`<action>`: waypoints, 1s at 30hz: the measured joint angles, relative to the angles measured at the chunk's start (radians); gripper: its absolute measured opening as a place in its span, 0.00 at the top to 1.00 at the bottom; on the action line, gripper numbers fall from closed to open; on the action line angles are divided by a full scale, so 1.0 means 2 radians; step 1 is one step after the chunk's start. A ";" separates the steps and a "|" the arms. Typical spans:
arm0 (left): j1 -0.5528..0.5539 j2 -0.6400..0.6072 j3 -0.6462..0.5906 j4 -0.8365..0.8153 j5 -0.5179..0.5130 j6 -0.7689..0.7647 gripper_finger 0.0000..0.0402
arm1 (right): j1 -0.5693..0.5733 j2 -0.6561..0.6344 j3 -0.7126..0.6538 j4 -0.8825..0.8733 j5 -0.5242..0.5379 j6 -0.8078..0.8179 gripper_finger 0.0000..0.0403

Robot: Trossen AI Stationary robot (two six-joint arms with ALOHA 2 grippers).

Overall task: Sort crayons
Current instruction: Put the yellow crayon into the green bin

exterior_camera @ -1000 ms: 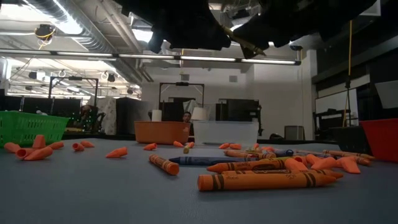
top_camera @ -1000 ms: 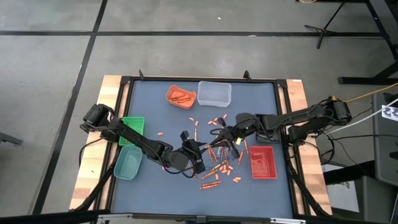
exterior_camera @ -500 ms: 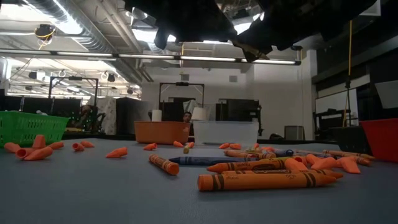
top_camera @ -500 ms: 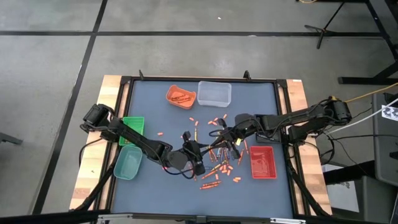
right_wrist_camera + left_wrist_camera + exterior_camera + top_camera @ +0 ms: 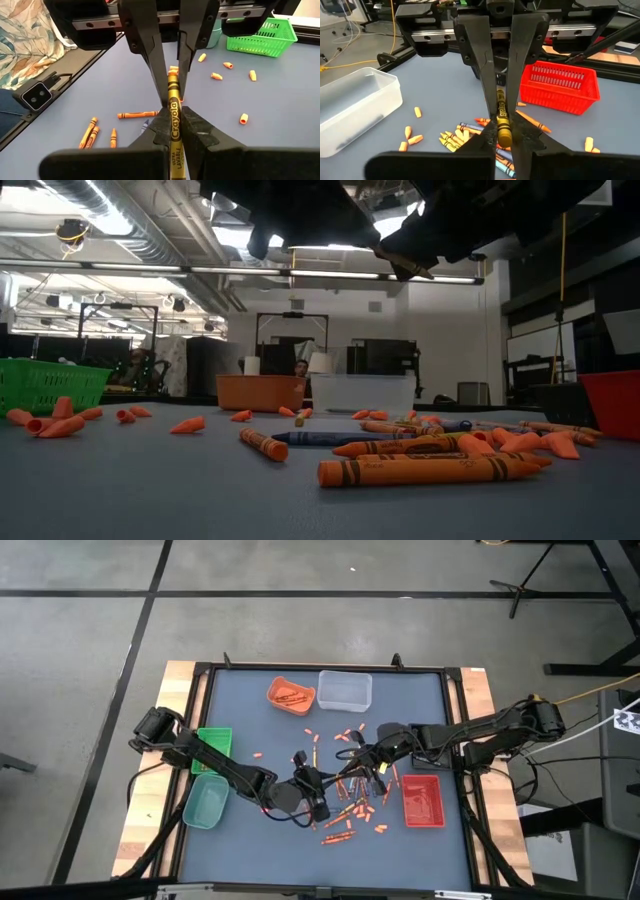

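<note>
Both grippers are closed on the same stick. In the left wrist view the left gripper [image 5: 501, 131] has its fingers pinched on a yellow crayon [image 5: 502, 127], and in the right wrist view the right gripper [image 5: 172, 107] is clamped on that crayon's other end [image 5: 174, 125] — whether a handover or a pull is intended cannot be told. From above, the left gripper [image 5: 312, 783] and right gripper [image 5: 362, 762] are seen meeting just beside the red tray [image 5: 421, 801], over the pile.

The sorting is judged to be at an early stage. An orange tray [image 5: 290, 694], well apart from the red tray at the far side of the table, already holds a few sticks; the clear tray [image 5: 345, 690] beside it appears empty, and the red tray shows nothing clearly inside. A green basket [image 5: 213, 743] and a teal tray [image 5: 206, 802] sit across the table from the red tray — their contents cannot be made out. Most crayons [image 5: 345, 808] and short orange stubs [image 5: 349, 733] are still scattered next to the red tray.
</note>
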 joint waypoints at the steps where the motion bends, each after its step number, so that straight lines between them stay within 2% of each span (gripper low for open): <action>1: 0.000 0.000 0.000 0.000 0.000 0.000 0.98 | 0.000 0.000 0.000 0.000 0.000 0.000 0.94; 15: 0.000 0.000 0.000 -0.001 -0.002 0.000 0.97 | 0.000 0.000 0.000 0.000 0.011 0.003 0.93; 20: 0.001 0.000 0.000 -0.003 -0.002 0.000 0.97 | 0.000 0.000 0.000 0.000 0.016 0.004 0.82; 25: 0.001 -0.020 0.000 -0.039 -0.002 0.004 0.97 | -0.001 0.000 0.000 -0.002 0.020 0.004 0.72; 30: 0.001 -0.055 0.000 -0.107 0.002 0.000 0.97 | 0.000 0.000 0.000 -0.027 0.063 0.003 0.68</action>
